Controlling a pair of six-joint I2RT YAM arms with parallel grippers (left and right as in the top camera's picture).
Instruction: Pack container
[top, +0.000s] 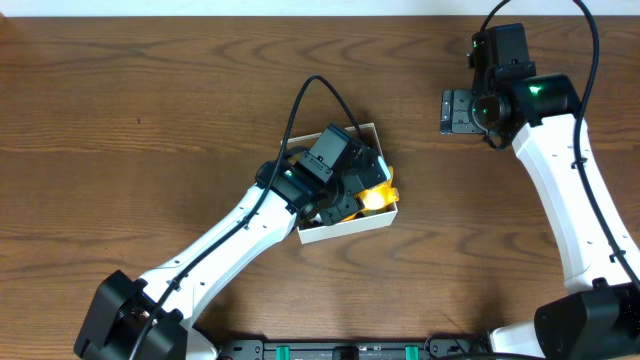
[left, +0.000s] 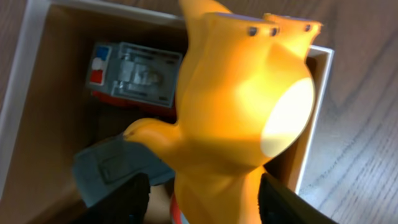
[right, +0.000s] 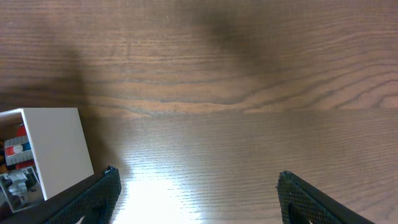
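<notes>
The container is a small square box with white walls and a brown inside, at the table's middle. My left gripper hangs over it, its fingers open to either side of a yellow toy that stands in the box's right part; a gap shows at the left finger. The yellow toy also shows in the overhead view. A grey toy with red and blue marks and a grey-blue piece lie inside. My right gripper is open and empty over bare table at the upper right.
The right wrist view shows the container's white wall at its left edge and bare wooden table elsewhere, with the right fingers spread wide. A black cable loops above the left wrist.
</notes>
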